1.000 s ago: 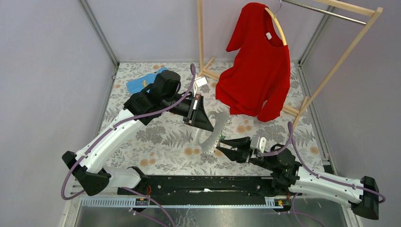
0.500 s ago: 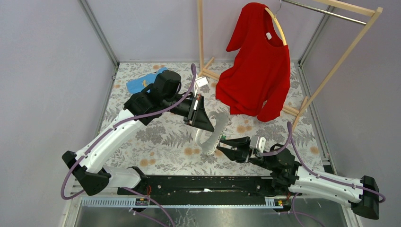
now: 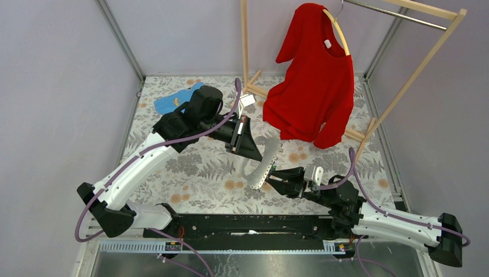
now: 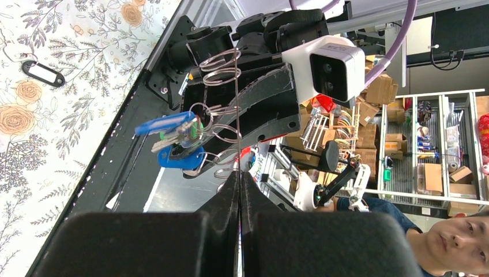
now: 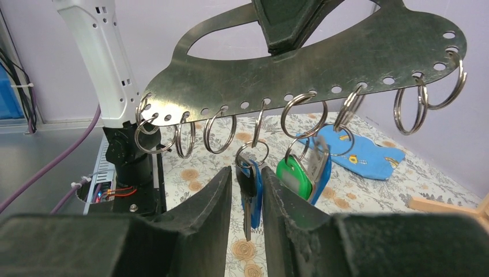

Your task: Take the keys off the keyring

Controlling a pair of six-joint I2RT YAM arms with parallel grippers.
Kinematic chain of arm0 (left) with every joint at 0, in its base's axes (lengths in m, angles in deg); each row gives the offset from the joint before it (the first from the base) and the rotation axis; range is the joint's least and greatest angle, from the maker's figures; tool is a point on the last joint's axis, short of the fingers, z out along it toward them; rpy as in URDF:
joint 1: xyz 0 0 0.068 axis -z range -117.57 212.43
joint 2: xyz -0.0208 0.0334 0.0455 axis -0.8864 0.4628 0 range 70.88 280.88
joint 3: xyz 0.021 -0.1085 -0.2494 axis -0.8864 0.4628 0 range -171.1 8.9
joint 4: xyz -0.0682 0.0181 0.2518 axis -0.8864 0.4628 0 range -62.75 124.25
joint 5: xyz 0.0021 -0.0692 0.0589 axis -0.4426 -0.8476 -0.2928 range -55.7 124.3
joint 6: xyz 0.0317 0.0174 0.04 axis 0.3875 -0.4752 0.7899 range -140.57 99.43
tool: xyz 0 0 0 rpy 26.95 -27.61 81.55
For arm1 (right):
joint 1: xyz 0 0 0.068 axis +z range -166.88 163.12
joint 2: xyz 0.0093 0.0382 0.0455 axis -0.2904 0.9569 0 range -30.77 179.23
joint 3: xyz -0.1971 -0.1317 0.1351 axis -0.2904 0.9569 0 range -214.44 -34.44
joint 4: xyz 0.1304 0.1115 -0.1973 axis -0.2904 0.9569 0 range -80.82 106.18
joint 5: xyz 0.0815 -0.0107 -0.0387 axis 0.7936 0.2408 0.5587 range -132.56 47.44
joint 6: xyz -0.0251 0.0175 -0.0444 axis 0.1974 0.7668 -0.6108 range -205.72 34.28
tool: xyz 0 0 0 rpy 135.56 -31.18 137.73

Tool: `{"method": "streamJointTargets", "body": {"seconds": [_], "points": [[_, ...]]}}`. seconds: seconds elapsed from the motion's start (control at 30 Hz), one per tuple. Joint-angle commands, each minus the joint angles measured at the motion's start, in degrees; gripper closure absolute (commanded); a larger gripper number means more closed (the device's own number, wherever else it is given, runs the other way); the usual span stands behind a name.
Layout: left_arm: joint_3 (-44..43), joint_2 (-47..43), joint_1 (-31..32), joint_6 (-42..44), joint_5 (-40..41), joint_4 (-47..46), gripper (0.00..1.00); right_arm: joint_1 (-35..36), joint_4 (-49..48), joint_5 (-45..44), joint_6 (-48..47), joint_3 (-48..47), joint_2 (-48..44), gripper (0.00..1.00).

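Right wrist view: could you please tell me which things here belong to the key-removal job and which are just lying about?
Part of the job:
- grey metal plate hung with split rings
- blue-headed silvery keys
- green plastic key tag

Just lying about:
- blue patterned cloth
- pale wooden bar

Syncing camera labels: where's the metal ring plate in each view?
Top external: the metal plate is at centre, a pale curved shape between the two arms' tips.
Left wrist: it shows edge-on, a thin vertical line rising from the left gripper.
Right wrist: it lies broad across the top, with rings hanging off it.
Shared landmark: the floral table cover.
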Motion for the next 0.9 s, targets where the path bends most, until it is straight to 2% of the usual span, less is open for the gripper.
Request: {"method": "streamJointTargets", "body": {"seconds": [0.0, 0.17, 0.43, 0.6, 0.87], "points": [[-3.12, -0.13, 0.32, -0.67, 0.08, -2.12, 1.00, 0.54, -3.49, -0.39, 0.65, -2.56, 0.06, 0.70], [-3.15, -0.17, 0.31, -0.34, 0.61, -2.16, 1.00, 0.52, -3.21, -0.87, 1.34, -2.33, -0.07, 0.77], [-1.34, -0.70, 0.29, 2.96, 2.49, -2.16, 1.00, 0.54, 1.61, -3.04, 2.71, -3.11, -1.88, 1.00], [2.39, -2.74, 0.33, 6.60, 2.27, -6.28, 1.00, 0.54, 6.61, -2.95, 3.56, -4.75, -1.96, 1.00], [5.60, -4.74, 0.27, 11.39, 2.45, -7.03, 1.00, 0.52, 14.54, -2.78, 3.45, -8.23, -1.72, 1.00]]}}
